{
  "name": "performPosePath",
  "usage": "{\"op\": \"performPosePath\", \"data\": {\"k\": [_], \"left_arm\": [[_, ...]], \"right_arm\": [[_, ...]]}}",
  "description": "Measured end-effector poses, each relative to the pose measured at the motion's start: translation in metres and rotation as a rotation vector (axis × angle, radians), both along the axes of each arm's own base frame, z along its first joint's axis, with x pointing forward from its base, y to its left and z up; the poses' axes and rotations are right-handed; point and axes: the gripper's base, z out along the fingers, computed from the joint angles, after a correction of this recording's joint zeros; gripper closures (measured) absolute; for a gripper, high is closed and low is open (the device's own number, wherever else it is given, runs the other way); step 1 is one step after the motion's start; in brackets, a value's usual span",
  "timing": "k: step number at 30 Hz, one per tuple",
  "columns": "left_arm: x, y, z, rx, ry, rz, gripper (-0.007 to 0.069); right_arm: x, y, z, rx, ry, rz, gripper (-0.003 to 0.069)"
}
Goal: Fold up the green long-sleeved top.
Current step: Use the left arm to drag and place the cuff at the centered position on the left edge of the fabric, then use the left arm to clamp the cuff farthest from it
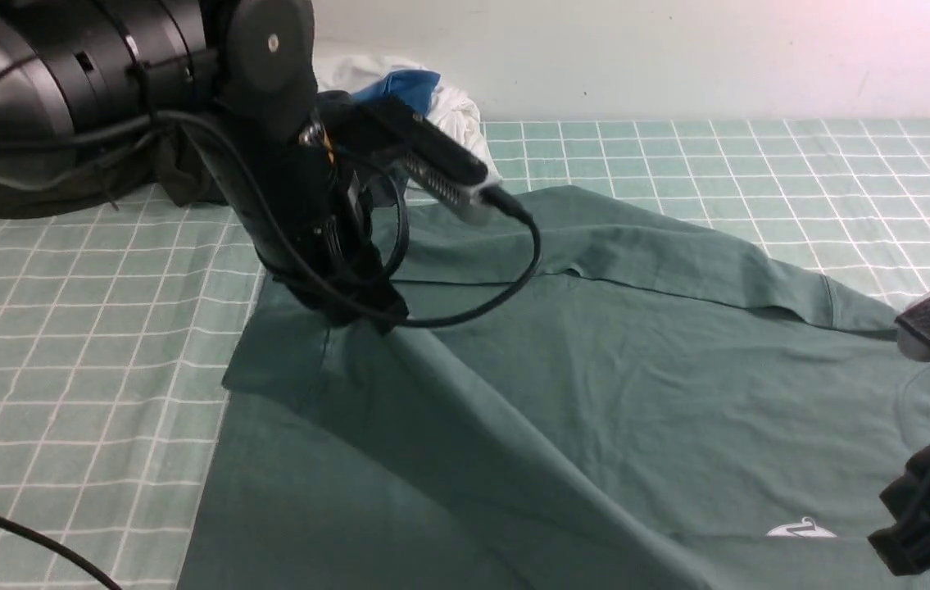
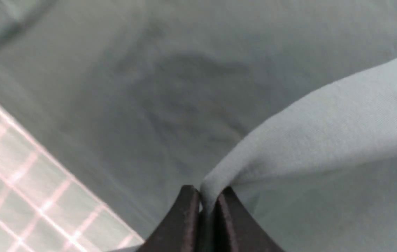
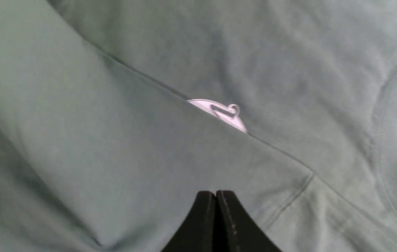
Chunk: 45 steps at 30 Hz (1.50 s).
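Note:
The green long-sleeved top (image 1: 596, 369) lies spread on the checked table cloth (image 1: 63, 344). My left gripper (image 1: 354, 315) is shut on a pinch of its fabric near the far left edge and holds it raised, so a ridge runs toward the near right. The left wrist view shows the jaws closed on that fold (image 2: 207, 201). My right gripper (image 1: 895, 545) is at the near right by the white chest logo (image 1: 800, 531). In the right wrist view it (image 3: 215, 196) is shut on nothing, above a layer that half covers the logo (image 3: 224, 112). The collar (image 3: 387, 140) shows beside it.
A very dark garment (image 1: 104, 184) lies at the back left behind my left arm. A white and blue pile of clothes (image 1: 424, 98) sits at the back by the wall. A black cable (image 1: 22, 537) crosses the near left corner.

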Motion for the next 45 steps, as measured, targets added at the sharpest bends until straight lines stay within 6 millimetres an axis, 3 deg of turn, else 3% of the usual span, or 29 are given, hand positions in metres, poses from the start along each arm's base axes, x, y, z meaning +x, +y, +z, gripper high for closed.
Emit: {"op": "performPosePath", "data": {"k": [3, 6, 9, 10, 15, 20, 25, 28, 36, 45], "left_arm": [[0.006, 0.003, 0.002, 0.004, 0.007, 0.016, 0.0598], [0.025, 0.013, -0.012, 0.022, 0.047, 0.06, 0.0598], [0.039, 0.019, -0.037, 0.049, 0.109, 0.088, 0.0598], [0.05, 0.023, -0.058, 0.067, 0.147, 0.107, 0.0596], [0.075, 0.025, -0.097, 0.076, 0.167, 0.131, 0.0562], [0.096, 0.029, -0.108, 0.07, 0.133, 0.196, 0.0453], [0.126, 0.046, -0.1, 0.048, 0.052, 0.365, 0.0294], [0.14, 0.059, -0.1, 0.021, 0.029, 0.44, 0.0246], [0.178, 0.078, -0.129, -0.097, -0.044, 0.555, 0.0235], [0.197, 0.071, -0.17, -0.191, -0.094, 0.577, 0.0235]], "right_arm": [[0.001, -0.002, 0.0, -0.012, -0.008, -0.019, 0.0673], [0.001, -0.003, 0.001, -0.018, -0.016, -0.041, 0.0673], [0.002, -0.003, 0.001, -0.015, -0.02, -0.044, 0.0673], [0.002, -0.003, 0.001, -0.013, -0.024, -0.044, 0.0673], [0.003, -0.002, 0.001, -0.008, -0.032, -0.044, 0.0673], [0.004, -0.002, 0.002, -0.001, -0.046, -0.044, 0.0673], [0.009, -0.001, 0.004, 0.011, -0.104, -0.046, 0.0643], [0.012, 0.0, 0.007, 0.028, -0.149, -0.056, 0.0613], [0.019, -0.001, 0.012, 0.038, -0.243, -0.089, 0.0543], [0.02, -0.001, 0.013, 0.041, -0.259, -0.09, 0.0536]]}}
